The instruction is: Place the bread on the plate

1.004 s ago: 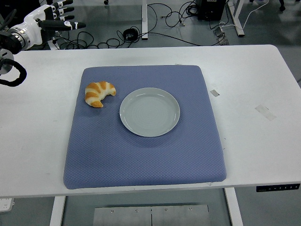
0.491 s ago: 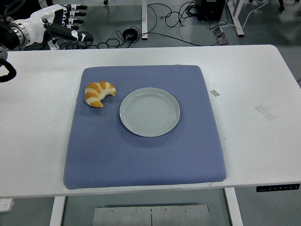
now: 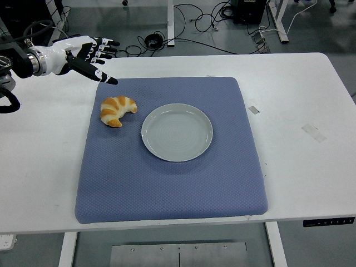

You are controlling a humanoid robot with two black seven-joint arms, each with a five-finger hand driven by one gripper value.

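Blue padded mat (image 3: 167,183) lies under your left hand (image 3: 83,53), whose fingers (image 3: 105,79) are spread, holding nothing. Just below the fingertips sits the golden, curved bread (image 3: 117,110), beside the empty grey plate (image 3: 177,132).

One croissant (image 3: 117,110) on show, one grey plate (image 3: 177,132), one blue mat (image 3: 167,183) spread over one white desk (image 3: 300,167). One robot hand (image 3: 83,54) in shot, and two bits of tape (image 3: 312,132) toward the desk's right edge.

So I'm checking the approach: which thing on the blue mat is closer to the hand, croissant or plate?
The croissant, at the mat's left side just below the open left hand; the plate sits farther right.
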